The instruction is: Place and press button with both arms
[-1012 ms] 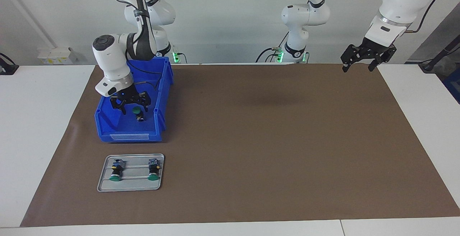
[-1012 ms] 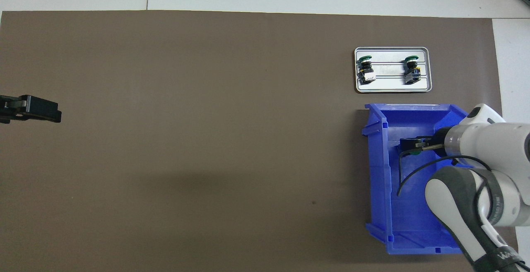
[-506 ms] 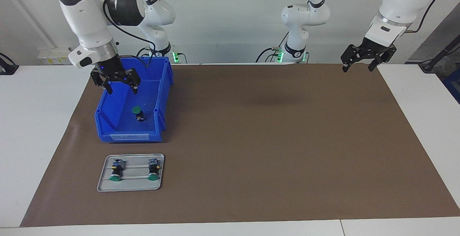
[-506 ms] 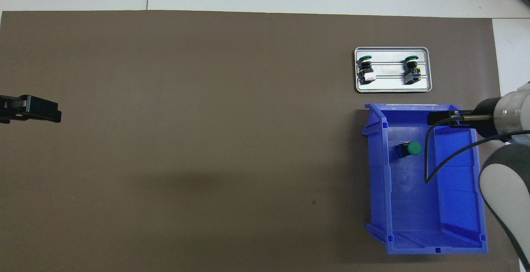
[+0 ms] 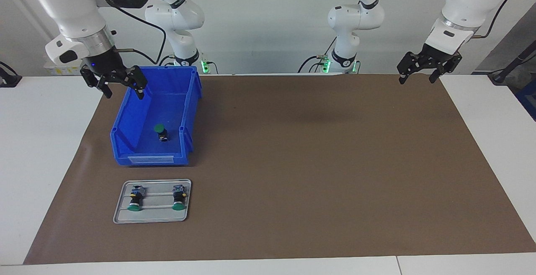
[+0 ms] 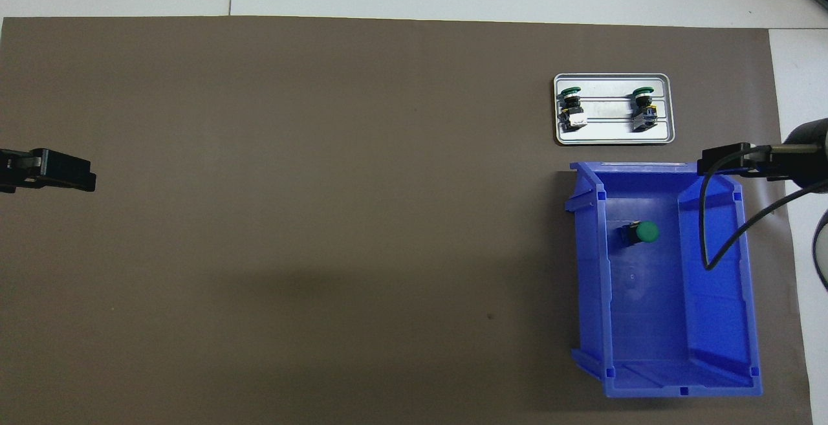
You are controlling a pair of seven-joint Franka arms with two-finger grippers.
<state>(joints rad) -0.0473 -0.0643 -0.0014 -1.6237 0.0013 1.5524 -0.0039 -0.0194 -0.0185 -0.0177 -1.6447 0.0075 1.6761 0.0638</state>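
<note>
One green-capped button lies on the floor of the blue bin. Two more buttons lie on the small metal tray. My right gripper hangs open and empty above the bin's rim, on the side toward the right arm's end of the table, well clear of the button. At the left arm's end my left gripper waits open and empty over the edge of the brown mat.
The brown mat covers most of the white table. The tray sits just farther from the robots than the bin. A black cable loops from the right wrist over the bin.
My right gripper has risen out of the bin, empty, and swung toward the right arm's end of the table. The button stays in the bin. The left arm has not moved.
</note>
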